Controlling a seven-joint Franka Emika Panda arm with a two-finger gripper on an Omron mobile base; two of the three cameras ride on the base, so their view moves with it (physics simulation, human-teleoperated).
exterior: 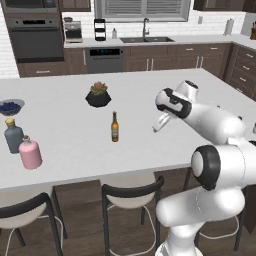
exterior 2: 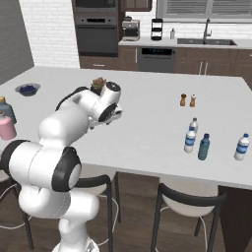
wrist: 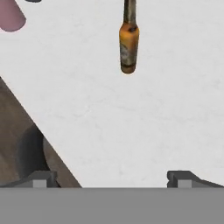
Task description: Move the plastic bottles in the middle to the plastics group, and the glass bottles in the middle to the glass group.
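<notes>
The slim amber-brown glass bottle (exterior: 115,127) stands upright alone in the middle of the white island; the hand view shows this bottle (wrist: 128,43) ahead of the fingers. My gripper (exterior: 160,123) hovers to its right, apart from it, open with nothing between the fingertips (wrist: 181,178). The glass group, a grey-blue corked bottle (exterior: 13,135) and a pink bottle (exterior: 30,152), stands at the left end. At the right end a clear blue-label bottle (exterior 2: 190,139) and a teal-blue bottle (exterior 2: 204,146) stand among the plastics group's bottles (exterior 2: 241,146).
A potted plant (exterior: 98,95) sits behind the amber bottle, and a bowl of blueberries (exterior: 10,106) lies at the far left. Salt and pepper shakers (exterior 2: 187,100) stand beyond the plastic bottles. Stools (exterior: 131,192) line the island's near edge.
</notes>
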